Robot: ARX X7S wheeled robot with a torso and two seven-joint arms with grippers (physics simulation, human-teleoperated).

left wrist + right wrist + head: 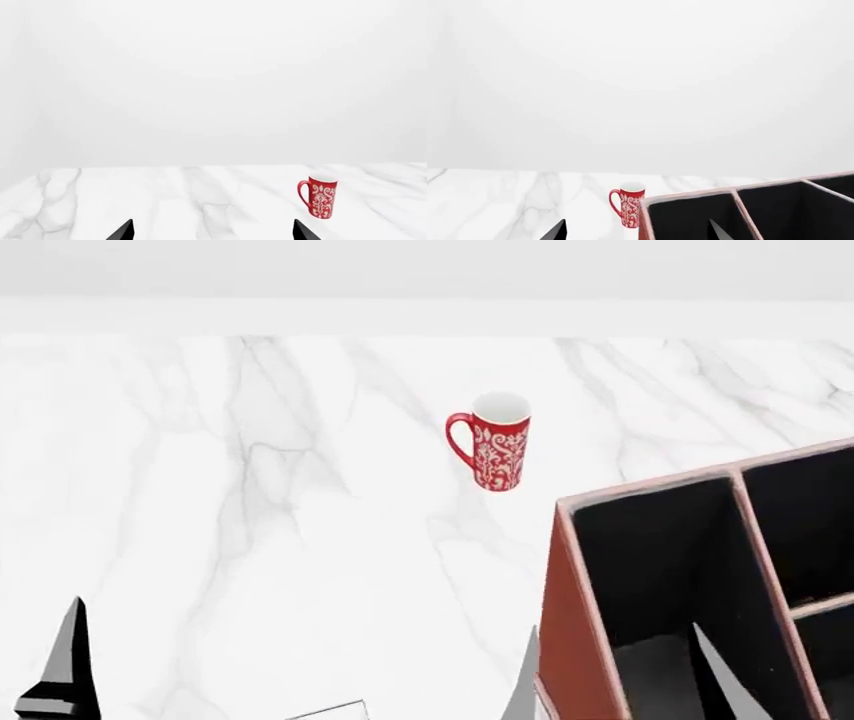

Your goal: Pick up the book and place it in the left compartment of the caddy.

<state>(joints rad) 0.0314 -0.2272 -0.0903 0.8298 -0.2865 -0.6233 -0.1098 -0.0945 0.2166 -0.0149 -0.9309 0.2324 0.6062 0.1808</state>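
The plain black hardcover book did not appear clearly in any of the three views. Only a thin pale-edged outline at the near edge of the head view, between the two arms, might have been its corner, and that could not be confirmed. So which way it lay from either claw, and how its long axis ran, could not be told.

The large reddish-brown leather-like caddy (567, 630) with its black interior sat at the near right of the white marble tabletop (267, 490). Its left compartment (654, 570), the long deep slot, faced up and looked empty as far as it showed. A tall red mug with white patterning (494, 445) stood farther back, apart from the caddy's far left corner.

The right gripper (637, 232) hovered just over the caddy's near left part, its dark fingertips spread apart and holding nothing. The left gripper (213, 231) hung low over bare marble to the left, fingertips likewise parted and empty, pointing toward the far wall. Judging by position, the right arm was nearer the compartment; which arm was nearer the book remained uncertain.
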